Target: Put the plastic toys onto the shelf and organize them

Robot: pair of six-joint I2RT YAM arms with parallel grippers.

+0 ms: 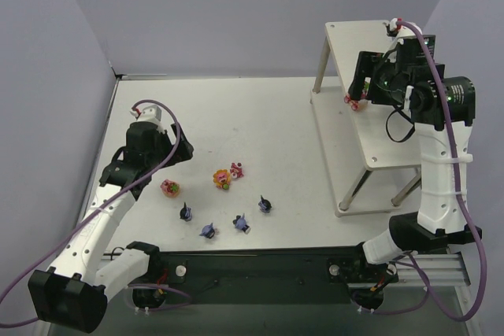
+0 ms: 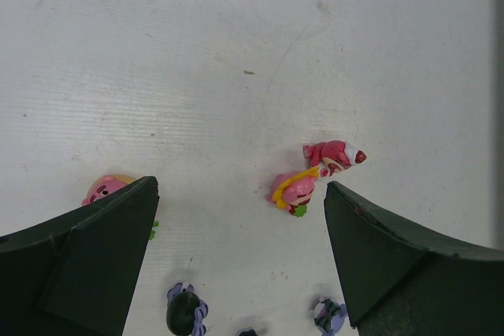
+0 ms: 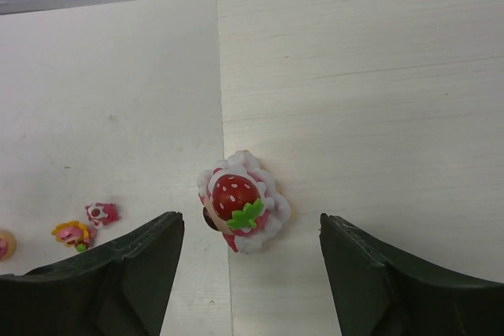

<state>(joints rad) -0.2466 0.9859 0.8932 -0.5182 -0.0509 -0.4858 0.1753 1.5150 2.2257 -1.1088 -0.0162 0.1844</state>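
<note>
A strawberry cake toy (image 3: 240,202) sits at the left edge of the shelf's (image 3: 362,100) top board, also seen from above (image 1: 355,101). My right gripper (image 3: 250,222) is open just above it, one finger on each side, not touching. Three bright toys lie on the table: pink (image 1: 169,188), orange-yellow (image 1: 222,179) and red-pink (image 1: 236,169). Several dark blue-purple toys (image 1: 208,230) lie nearer the arms. My left gripper (image 2: 240,188) is open and empty above the table. The yellow-pink toy (image 2: 295,190) and red toy (image 2: 335,155) lie ahead of its right finger. The pink toy (image 2: 102,188) is half hidden behind its left finger.
The shelf (image 1: 370,53) stands at the far right on slim legs, with a lower board (image 1: 327,155) beneath. Purple walls close the left and back. The dark toys (image 2: 187,312) lie between my left fingers, near the camera.
</note>
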